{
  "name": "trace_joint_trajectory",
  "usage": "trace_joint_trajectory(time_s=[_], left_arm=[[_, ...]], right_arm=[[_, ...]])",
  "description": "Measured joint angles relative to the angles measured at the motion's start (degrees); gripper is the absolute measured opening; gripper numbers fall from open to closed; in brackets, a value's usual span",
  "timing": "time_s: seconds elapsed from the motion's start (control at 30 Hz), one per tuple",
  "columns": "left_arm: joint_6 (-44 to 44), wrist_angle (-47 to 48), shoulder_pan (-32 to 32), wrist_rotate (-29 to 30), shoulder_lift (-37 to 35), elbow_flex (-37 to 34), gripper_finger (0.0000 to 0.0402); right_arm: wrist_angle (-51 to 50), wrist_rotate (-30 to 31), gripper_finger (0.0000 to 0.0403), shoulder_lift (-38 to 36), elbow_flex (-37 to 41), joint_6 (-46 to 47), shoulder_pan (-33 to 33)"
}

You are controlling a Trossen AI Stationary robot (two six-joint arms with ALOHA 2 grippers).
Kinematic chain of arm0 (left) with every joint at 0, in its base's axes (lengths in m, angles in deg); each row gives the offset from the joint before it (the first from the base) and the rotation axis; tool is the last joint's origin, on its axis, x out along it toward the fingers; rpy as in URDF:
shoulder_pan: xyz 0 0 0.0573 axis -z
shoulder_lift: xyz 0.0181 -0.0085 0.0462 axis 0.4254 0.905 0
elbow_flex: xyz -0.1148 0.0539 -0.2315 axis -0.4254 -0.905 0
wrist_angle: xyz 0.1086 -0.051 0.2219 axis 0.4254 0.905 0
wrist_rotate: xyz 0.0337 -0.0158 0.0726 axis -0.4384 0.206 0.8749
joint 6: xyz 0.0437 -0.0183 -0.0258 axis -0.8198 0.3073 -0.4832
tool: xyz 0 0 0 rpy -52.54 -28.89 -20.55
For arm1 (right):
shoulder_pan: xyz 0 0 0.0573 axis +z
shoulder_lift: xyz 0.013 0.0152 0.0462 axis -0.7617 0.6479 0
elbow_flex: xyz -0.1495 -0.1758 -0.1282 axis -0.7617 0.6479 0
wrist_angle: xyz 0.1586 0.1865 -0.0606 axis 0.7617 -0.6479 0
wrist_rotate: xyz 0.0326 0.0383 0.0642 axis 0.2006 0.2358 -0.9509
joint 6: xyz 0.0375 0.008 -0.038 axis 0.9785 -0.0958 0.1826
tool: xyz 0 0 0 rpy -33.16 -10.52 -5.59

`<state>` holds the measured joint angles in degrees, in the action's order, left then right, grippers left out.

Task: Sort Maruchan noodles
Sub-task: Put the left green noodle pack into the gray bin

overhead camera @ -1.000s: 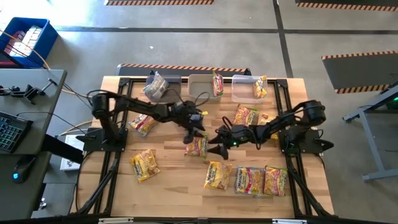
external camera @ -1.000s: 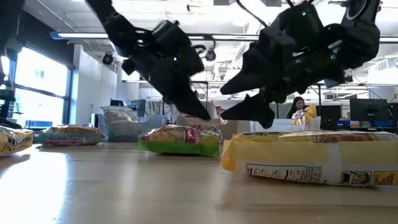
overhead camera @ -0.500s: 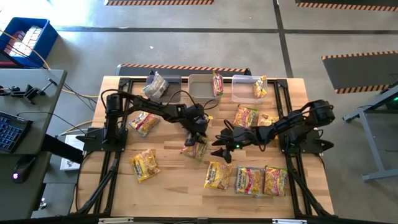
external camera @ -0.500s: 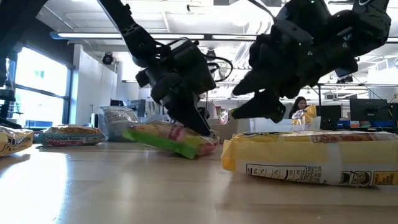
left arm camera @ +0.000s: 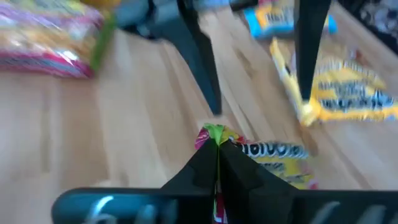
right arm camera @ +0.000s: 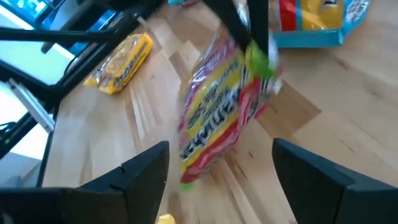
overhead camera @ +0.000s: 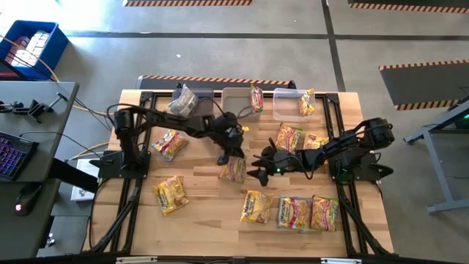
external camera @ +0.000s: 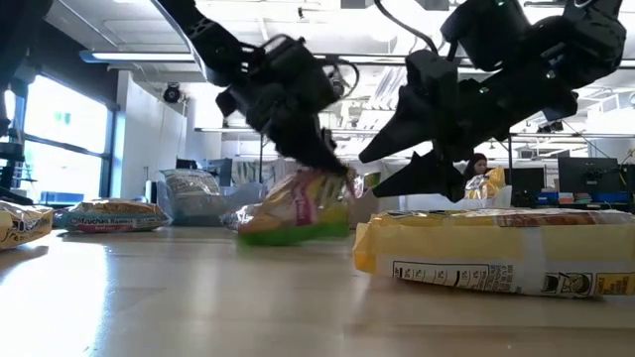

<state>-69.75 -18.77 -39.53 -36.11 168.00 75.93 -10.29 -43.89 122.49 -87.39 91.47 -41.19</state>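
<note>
Yellow Maruchan noodles packets lie scattered on the wooden table (overhead camera: 205, 220). One packet with pink and green print (external camera: 298, 203) stands tilted near the table's middle, with my left gripper (external camera: 322, 164) shut on its upper end. It also shows in the high view (overhead camera: 234, 170) and the right wrist view (right arm camera: 221, 109). My right gripper (overhead camera: 258, 167) hovers open just right of it, fingers (right arm camera: 146, 168) pointing toward the packet, apart from it. Three bins (overhead camera: 238, 103) stand at the far edge. My left gripper pinches the packet's crimped green and pink end (left arm camera: 212, 133) between its two shut fingers. The fingers slant down from the table's left and far side. The packet hangs tilted below them, its lower green edge (external camera: 288, 236) on the table.
Other packets lie at the left (overhead camera: 168, 144), near left (overhead camera: 170, 193), in a row near the front (overhead camera: 293, 213) and right of centre (overhead camera: 289, 136). A silvery packet (overhead camera: 183, 101) fills the left bin; yellow ones (overhead camera: 256, 97) (overhead camera: 306, 103) lean in the other two bins.
My left gripper came down on the flat packet, shut on its end and rose a little. The packet has tipped up: the held end is lifted, the other end stays on the table. My right gripper has rolled a little in place, still open.
</note>
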Motion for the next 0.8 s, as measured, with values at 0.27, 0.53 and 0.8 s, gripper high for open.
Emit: trace_joint_trajectory(time_s=[0.27, 0.53, 0.8], left_arm=[[1.8, -2.8, -2.2, -4.4, -3.8, 0.0, 0.0001], [3.8, -6.5, -2.7, -4.3, -4.0, 0.0, 0.0], [6.7, -10.3, -3.8, -3.1, -3.9, 0.0, 0.0]], right_arm=[[4.1, 3.5, 0.0272, 0.0, 0.0, -4.0, -1.4], [6.9, 3.5, 0.0272, 0.4, 0.0, -7.6, -5.6], [10.3, 1.4, 0.0272, 4.5, 0.0, -7.6, -7.3]])
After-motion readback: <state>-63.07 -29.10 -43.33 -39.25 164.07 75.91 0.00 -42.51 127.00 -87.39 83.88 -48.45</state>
